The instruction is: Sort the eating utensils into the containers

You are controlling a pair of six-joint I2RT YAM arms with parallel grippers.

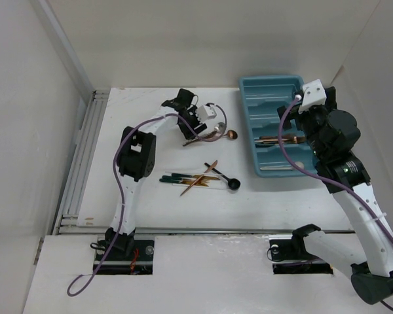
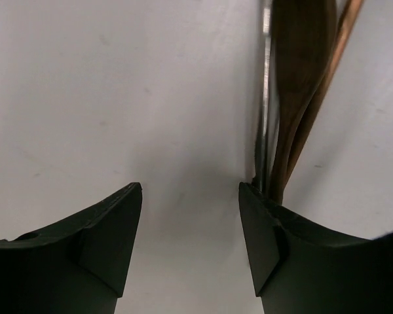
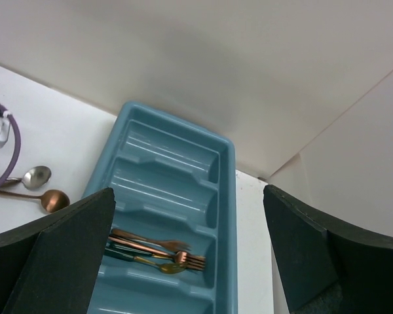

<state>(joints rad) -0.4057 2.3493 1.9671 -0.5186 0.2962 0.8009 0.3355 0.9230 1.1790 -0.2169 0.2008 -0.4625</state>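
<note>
The teal cutlery tray (image 1: 265, 91) lies at the back right; it also shows in the right wrist view (image 3: 170, 140). One compartment holds copper and green-handled forks (image 3: 158, 252). My right gripper (image 3: 187, 252) is open and empty above the tray. My left gripper (image 2: 190, 229) is open, low over the table at the handles of a copper and a silver spoon (image 2: 301, 78); nothing lies between the fingers. The spoon heads (image 1: 228, 133) lie left of the tray. A loose pile of green-handled and copper utensils (image 1: 195, 178) with a black round-headed spoon (image 1: 233, 184) lies at mid table.
White walls close in the back and both sides. A rail strip (image 1: 78, 163) runs along the table's left edge. The left arm's purple cable (image 1: 219, 118) loops above the spoons.
</note>
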